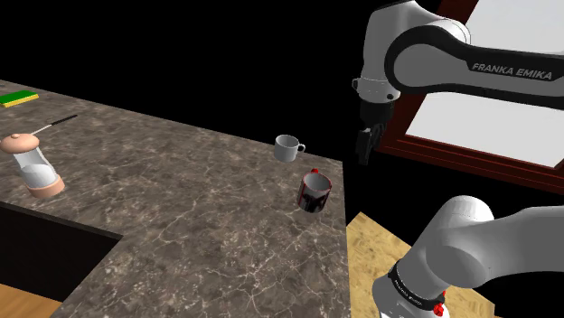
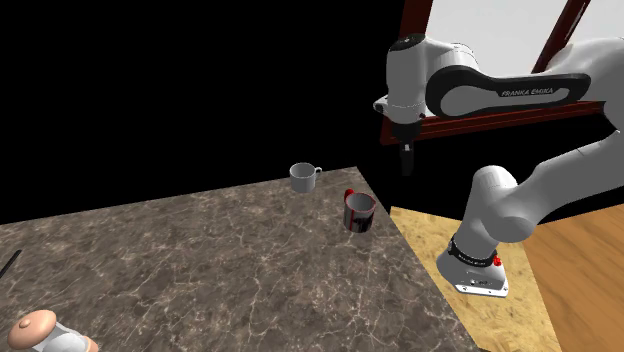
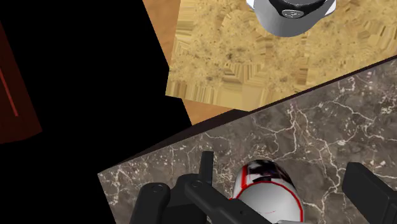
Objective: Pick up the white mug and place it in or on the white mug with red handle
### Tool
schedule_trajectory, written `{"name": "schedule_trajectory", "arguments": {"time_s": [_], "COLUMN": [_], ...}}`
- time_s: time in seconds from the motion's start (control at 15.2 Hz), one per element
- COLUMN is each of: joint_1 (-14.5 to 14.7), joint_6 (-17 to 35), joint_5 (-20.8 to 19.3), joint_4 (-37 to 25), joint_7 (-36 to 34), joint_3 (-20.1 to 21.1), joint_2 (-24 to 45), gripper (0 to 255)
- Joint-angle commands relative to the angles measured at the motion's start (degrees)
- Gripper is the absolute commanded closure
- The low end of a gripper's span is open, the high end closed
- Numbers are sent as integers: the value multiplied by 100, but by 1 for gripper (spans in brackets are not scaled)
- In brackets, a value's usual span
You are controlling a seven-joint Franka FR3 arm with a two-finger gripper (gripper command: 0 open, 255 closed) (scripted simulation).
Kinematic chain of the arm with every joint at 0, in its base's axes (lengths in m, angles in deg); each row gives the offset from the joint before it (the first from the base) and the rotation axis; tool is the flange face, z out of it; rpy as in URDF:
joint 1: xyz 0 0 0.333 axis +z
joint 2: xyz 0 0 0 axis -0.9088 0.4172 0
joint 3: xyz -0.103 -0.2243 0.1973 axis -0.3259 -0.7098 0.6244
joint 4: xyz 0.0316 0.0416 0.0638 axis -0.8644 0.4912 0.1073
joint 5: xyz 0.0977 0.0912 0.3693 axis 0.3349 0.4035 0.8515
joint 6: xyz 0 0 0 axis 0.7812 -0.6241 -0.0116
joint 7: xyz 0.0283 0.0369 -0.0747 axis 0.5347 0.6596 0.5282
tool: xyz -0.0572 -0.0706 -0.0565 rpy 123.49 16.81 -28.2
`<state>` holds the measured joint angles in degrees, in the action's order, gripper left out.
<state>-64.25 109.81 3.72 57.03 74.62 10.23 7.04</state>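
Stand (image 1: 366, 246): a wood-grained box against the counter's end, carrying the arm (image 1: 452, 239).
Counter (image 1: 181, 212): dark veined marble; a black area lies beyond its far edge.
Gripper (image 1: 364, 149): hangs in the air past the counter's end. In the shoulder view it sits at 1 o'clock from the red-handled mug, well above it and touching nothing.
Gripper state: in the wrist view the gripper (image 3: 280, 167) has its fingers (image 3: 205, 167) spread apart and nothing clasped. The red-handled mug (image 3: 267, 194) shows between them but lower down, on the marble.
Red-handled mug (image 1: 314, 191): on the counter near its end corner, mouth up, body marked dark and red.
White mug (image 1: 288, 147): upright on the counter, at 10 o'clock from the red-handled mug in the shoulder view. It is near that mug but apart from it, its handle at 3 o'clock.
Mill (image 1: 32, 167): pale, standing at the counter's near side, well apart from both mugs.
Sponge (image 1: 18, 98): green and yellow, at 12 o'clock from the mill.
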Motion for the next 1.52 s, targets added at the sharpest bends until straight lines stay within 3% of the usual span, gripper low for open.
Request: {"name": "schedule_trajectory", "arguments": {"time_s": [0.0, 0.73, 1.45], "joint_1": [0, -200, -347], "joint_6": [0, 1928, 3117], "joint_5": [0, 31, 167], "joint_4": [0, -533, -1971], "joint_7": [0, -350, -541], "joint_3": [0, -171, -329], "joint_2": [0, 2129, 4414], "gripper": [0, 0, 0]}}
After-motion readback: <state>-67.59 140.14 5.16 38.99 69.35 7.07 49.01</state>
